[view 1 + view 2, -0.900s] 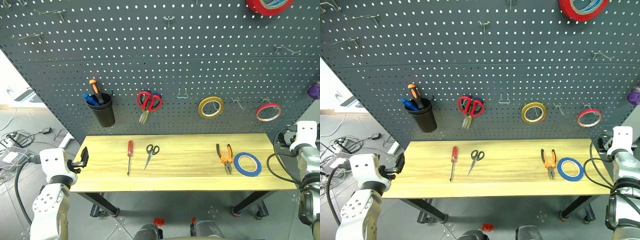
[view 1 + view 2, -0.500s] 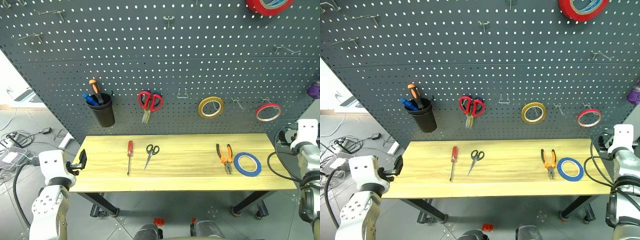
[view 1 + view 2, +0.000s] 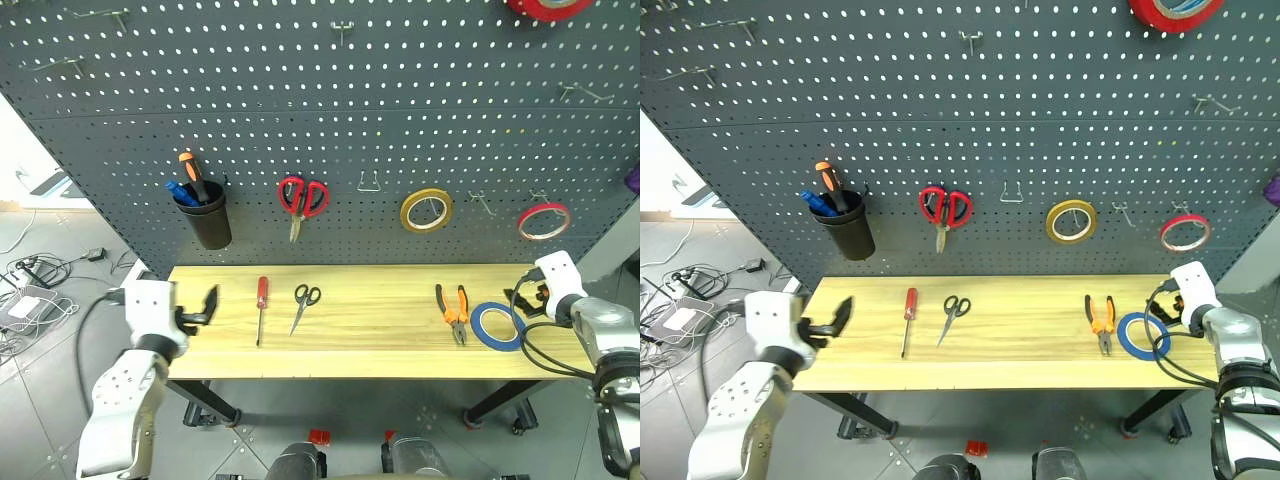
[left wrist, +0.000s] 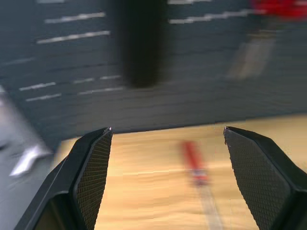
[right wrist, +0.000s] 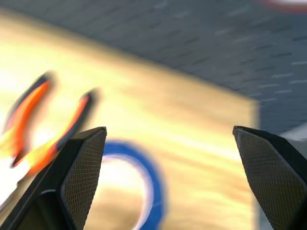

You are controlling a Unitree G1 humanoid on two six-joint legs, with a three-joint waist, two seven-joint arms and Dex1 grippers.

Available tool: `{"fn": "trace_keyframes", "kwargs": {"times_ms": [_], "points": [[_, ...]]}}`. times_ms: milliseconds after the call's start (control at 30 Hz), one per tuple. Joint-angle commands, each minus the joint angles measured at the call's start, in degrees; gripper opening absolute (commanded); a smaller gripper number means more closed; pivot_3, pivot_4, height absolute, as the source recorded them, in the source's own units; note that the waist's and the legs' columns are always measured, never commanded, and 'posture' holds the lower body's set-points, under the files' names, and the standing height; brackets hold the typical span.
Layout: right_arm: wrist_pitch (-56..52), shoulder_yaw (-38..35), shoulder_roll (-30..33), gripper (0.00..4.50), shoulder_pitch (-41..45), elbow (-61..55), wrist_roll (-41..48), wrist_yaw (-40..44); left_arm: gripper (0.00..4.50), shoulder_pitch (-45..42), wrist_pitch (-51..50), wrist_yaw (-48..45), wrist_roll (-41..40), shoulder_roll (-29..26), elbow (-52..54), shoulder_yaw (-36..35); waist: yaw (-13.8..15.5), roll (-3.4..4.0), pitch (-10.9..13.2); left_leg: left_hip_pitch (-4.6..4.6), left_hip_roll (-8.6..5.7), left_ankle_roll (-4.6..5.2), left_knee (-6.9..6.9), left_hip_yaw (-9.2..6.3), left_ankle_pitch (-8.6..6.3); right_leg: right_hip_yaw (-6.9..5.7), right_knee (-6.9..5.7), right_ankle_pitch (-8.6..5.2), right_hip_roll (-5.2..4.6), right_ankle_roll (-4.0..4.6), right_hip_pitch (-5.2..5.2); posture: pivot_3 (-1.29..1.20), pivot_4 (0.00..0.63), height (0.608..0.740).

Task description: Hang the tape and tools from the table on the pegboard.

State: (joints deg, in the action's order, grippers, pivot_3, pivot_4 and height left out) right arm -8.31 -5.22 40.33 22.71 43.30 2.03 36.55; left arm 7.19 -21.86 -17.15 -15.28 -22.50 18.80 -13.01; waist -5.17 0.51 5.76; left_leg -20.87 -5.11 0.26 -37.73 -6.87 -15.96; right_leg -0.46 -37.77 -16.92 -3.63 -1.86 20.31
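1. The left gripper (image 3: 203,305) sits at the lower left of the head views, over the left end of the table (image 3: 380,355). Its two black fingers stand well apart with nothing held between them, and in the left wrist view they frame the red-handled screwdriver on the wood.
2. A black cup (image 3: 209,222) hangs on the pegboard (image 3: 320,110) at centre left, holding an orange-and-black-handled screwdriver (image 3: 190,172) and a blue item.
3. The red-handled screwdriver (image 3: 260,306) lies on the table left of centre, handle toward the board; it also shows, blurred, between the fingers in the left wrist view (image 4: 194,160).
4. The small black-handled scissors (image 3: 303,303) lie just right of it, apart from it, blades pointing toward the near edge.
5. Above them, larger red-handled scissors (image 3: 299,200) hang on the board, blades down.
6. A yellow tape ring (image 3: 426,209) hangs right of centre on the board.
7. The pliers (image 3: 452,309) with orange-and-black handles lie on the right part of the table, handles toward the board.
8. The blue tape (image 3: 497,325) lies flat just beside the pliers, near the table's right end; whether the two touch I cannot tell.
9. A thin red tape ring (image 3: 543,221) hangs above it at the right, and a wide red roll (image 3: 548,8) sits at the top edge.
10. The right gripper (image 3: 522,297) hovers at the right, near the blue tape, its fingers spread wide and empty; its wrist view shows tape (image 5: 144,189) between them and the pliers off to the left.
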Motion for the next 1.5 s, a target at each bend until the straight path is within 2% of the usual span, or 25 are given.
{"fn": "trace_keyframes", "kwargs": {"times_ms": [33,167,333,500,733,1033,1133,1300,1433,1467,1500], "points": [[-5.9,0.5,2.1,4.50,-4.0,-13.5,1.2,3.6,3.92,-1.9,-1.7,-4.3,0.8,-3.0,5.6,5.5,-0.3,0.13,1.0,-0.04,0.04,0.00,0.01,0.03,0.00,0.00,0.00,0.00,0.02,0.00,0.06,-0.30,0.158,0.740],[-12.4,3.0,4.7,4.50,-9.8,-25.7,0.2,7.3,3.92,-3.0,-2.8,-12.2,-1.2,-6.7,8.2,11.1,-1.3,0.16,3.7,-0.15,0.33,0.04,0.02,0.50,-0.01,0.09,-0.02,0.02,0.07,0.02,0.24,-0.37,0.219,0.740],[-16.6,6.2,5.6,4.50,-9.3,-29.0,-0.7,10.0,3.92,-8.0,-4.0,-20.6,-2.9,-8.3,7.7,18.7,-3.0,-0.12,6.2,-0.31,0.65,0.11,0.02,0.85,-0.09,0.38,0.00,0.06,0.34,0.12,0.54,-0.41,0.261,0.740],[-14.9,11.5,5.0,4.50,-3.4,-23.1,-4.8,10.7,3.92,-13.5,-4.3,-29.1,-3.9,-8.5,5.3,25.7,-5.1,-0.46,8.0,-0.95,0.77,0.13,-0.17,1.29,-0.07,0.82,-0.22,0.35,0.49,0.11,1.38,-0.42,0.286,0.740],[-8.3,17.6,2.2,4.50,5.3,-12.3,-9.4,12.5,3.92,-19.6,-2.3,-33.7,-1.6,-6.6,1.9,31.6,-7.4,-1.08,9.9,-0.96,0.79,0.31,-0.20,1.65,-0.17,1.15,-0.21,0.42,0.52,-0.03,1.49,-0.43,0.304,0.740],[3.3,24.2,-2.3,4.50,13.7,3.0,-16.3,12.2,3.92,-21.3,0.4,-35.0,0.7,-6.4,-0.6,32.9,-8.8,-1.31,10.6,-1.04,0.83,0.42,-0.27,2.12,-0.23,1.57,-0.23,0.53,0.53,-0.23,1.73,-0.42,0.302,0.740],[3.1,25.4,-4.0,3.97,16.7,8.5,-18.0,12.6,3.96,-21.3,1.5,-34.7,1.5,-6.1,-1.1,32.9,-9.2,-1.39,10.7,-1.03,0.83,0.43,-0.32,2.16,-0.24,1.61,-0.22,0.56,0.53,-0.29,1.73,-0.41,0.296,0.740],[2.3,27.1,-6.3,2.33,20.7,15.2,-20.7,13.4,3.96,-21.1,6.7,-34.4,2.3,-4.7,-2.7,32.0,-9.4,-1.42,10.7,-1.00,0.84,0.43,-0.36,2.18,-0.23,1.62,-0.24,0.61,0.54,-0.35,1.70,-0.41,0.278,0.740],[5.3,29.4,-6.5,1.01,19.4,14.1,-24.0,10.4,3.96,-21.1,7.2,-35.2,0.4,-4.3,-3.1,30.8,-9.3,-1.52,10.6,-1.00,0.84,0.43,-0.39,2.17,-0.23,1.63,-0.24,0.66,0.55,-0.41,1.70,-0.41,0.266,0.740],[5.8,29.5,-6.3,0.72,18.4,13.1,-24.5,9.7,3.96,-21.1,7.0,-35.5,-0.6,-4.1,-2.7,30.4,-9.3,-1.62,10.5,-1.00,0.84,0.43,-0.41,2.18,-0.23,1.63,-0.24,0.67,0.55,-0.42,1.70,-0.41,0.264,0.740],[6.3,29.4,-5.9,0.67,17.5,12.1,-24.7,9.0,3.96,-21.2,6.9,-35.6,-1.1,-3.9,-2.4,30.1,-9.3,-1.70,10.4,-1.00,0.84,0.43,-0.42,2.17,-0.23,1.63,-0.24,0.68,0.55,-0.44,1.70,-0.41,0.261,0.740]]}}
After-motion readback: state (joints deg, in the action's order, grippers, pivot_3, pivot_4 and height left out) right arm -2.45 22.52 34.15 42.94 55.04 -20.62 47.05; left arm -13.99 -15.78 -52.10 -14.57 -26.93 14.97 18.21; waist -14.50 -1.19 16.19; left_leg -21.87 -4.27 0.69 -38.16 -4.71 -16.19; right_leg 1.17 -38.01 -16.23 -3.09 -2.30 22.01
